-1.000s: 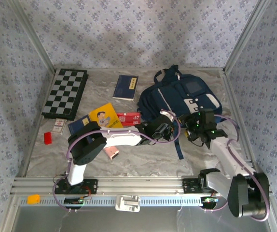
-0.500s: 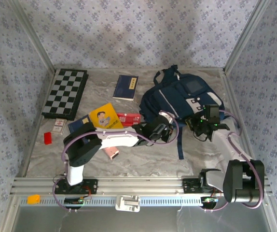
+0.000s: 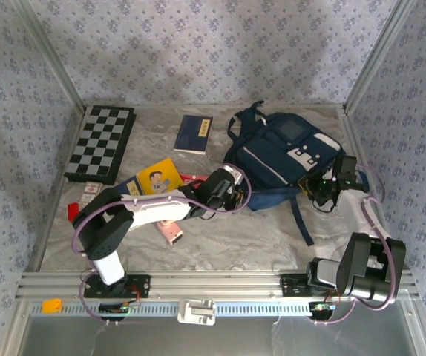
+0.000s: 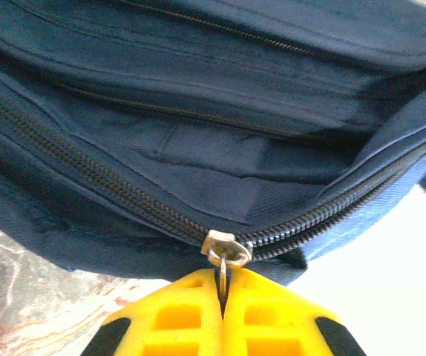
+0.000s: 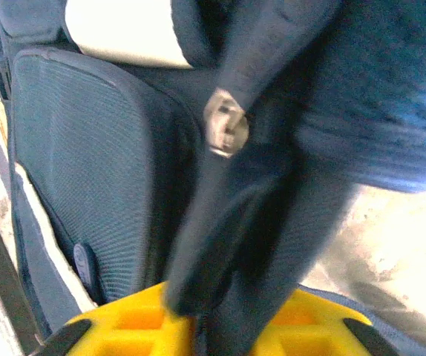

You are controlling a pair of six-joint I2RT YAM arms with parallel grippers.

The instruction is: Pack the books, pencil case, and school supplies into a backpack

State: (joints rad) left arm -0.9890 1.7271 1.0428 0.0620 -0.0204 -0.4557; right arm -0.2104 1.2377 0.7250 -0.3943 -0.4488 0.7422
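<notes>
The large navy blue fabric backpack with white-grey front patches (image 3: pixel 283 152) lies at the right of the marble-patterned counter (image 3: pixel 228 245). The left pincer (image 4: pixel 223 280) is pressed together on the small metal zipper pull (image 4: pixel 223 261) at the bag's near-left edge, where the zip teeth part above the slider. The right pincer (image 5: pixel 217 326) is clamped on a fold of the backpack's dark fabric at its right side. The bright yellow paperback with a cartoon figure (image 3: pixel 159 178) lies left of the bag. A dark navy paperback (image 3: pixel 194 134) lies farther back, between the backpack and the black-and-white checkered board (image 3: pixel 100 142). The small pale pink gadget (image 3: pixel 171 233) sits just beside the left arm.
</notes>
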